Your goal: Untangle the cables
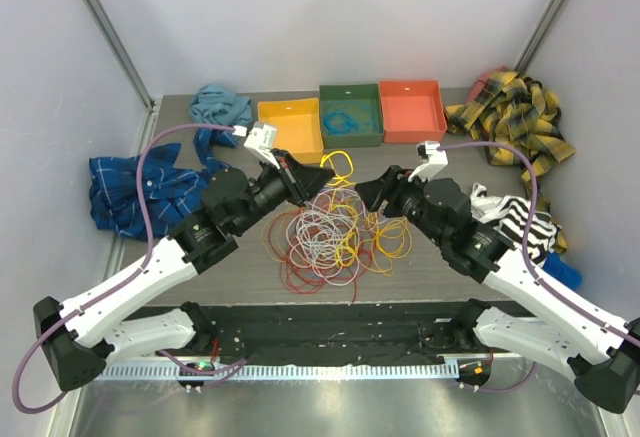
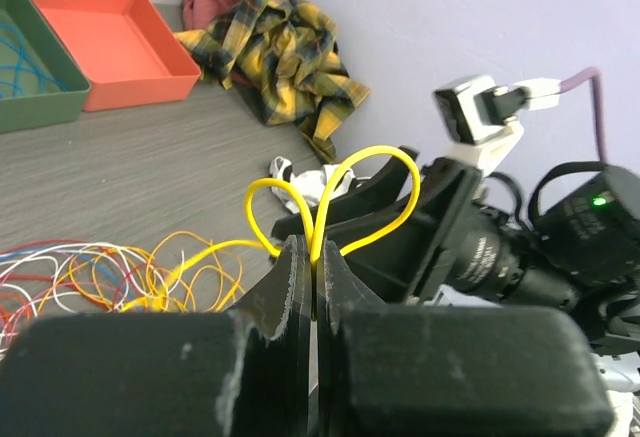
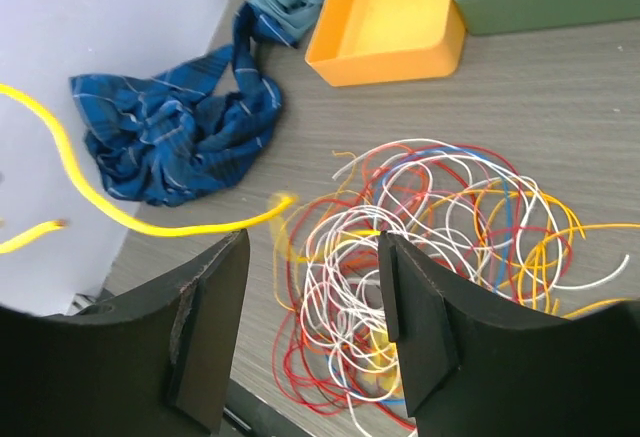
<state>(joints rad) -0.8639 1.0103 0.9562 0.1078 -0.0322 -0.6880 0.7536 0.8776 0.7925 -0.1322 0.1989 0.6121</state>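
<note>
Little done, judging by the heap: leaves most cables (image 1: 325,232) knotted in red, white, orange and yellow loops mid-table (image 1: 250,282), between both arms. Shows only some blue strands (image 1: 348,115) lying in the green bin (image 1: 350,141). Pinches one yellow cable (image 2: 345,169) in the left gripper (image 2: 313,257), jaws shut on it. Stands up from those jaws in a double loop, tail trailing down into the heap. Hovers the right gripper (image 3: 312,257) above the tangle, jaws spread, holding nothing.

a robot lab cell — plain white walls (image 1: 330,17), metal posts (image 1: 110,29); coloured bins (image 1: 410,112) lined along a grey table (image 1: 400,282)
</note>
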